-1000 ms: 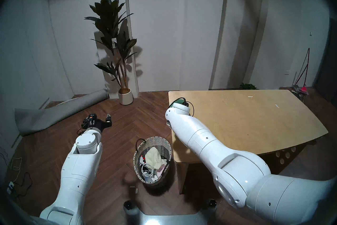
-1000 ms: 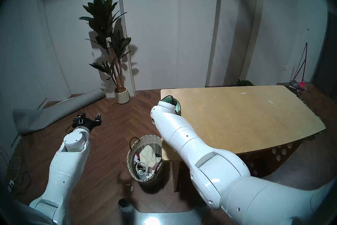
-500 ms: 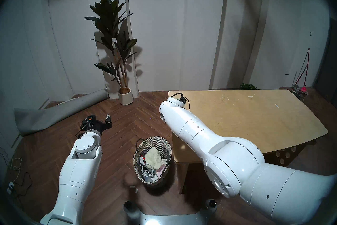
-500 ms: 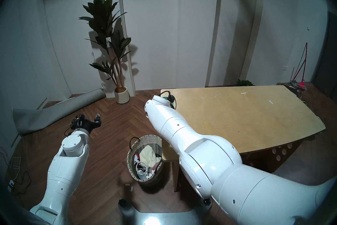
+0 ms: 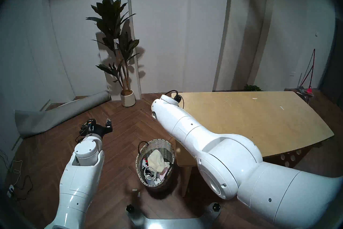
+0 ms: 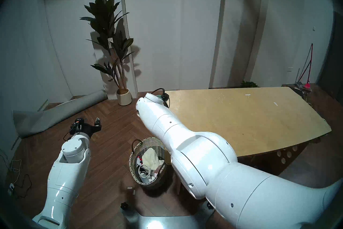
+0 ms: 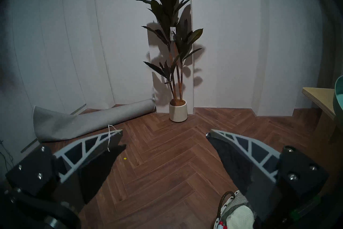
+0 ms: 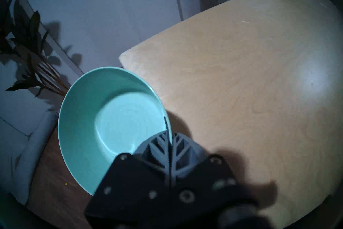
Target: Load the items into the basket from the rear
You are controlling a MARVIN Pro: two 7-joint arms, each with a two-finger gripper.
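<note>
Currently the right pincer (image 8: 169, 141) is clamping the mint-green round bowl (image 8: 111, 122) by its rim alone; the left pincer (image 7: 164, 133) is standing apart, empty. Swinging toward the round woven wicker basket (image 5: 168, 146) below risks the bowl pivoting, slipping, or striking the pale wooden worktop (image 8: 241, 74) edge beside it.

- mint-green bowl (image 8: 104, 111): smooth, semi-gloss, looks plastic or glazed
- counter (image 5: 259, 120): pale wood, smooth, soft sheen
- floor (image 5: 130, 126) beside counter: dark herringbone wood, satin
- basket (image 5: 167, 146) beside counter: woven wicker, rough
- cloth (image 5: 156, 159) in basket: cream knit, matt
- arms (image 5: 185, 126): glossy white plastic
- rolled rug (image 5: 55, 115) far from counter: grey, matt textile
</note>
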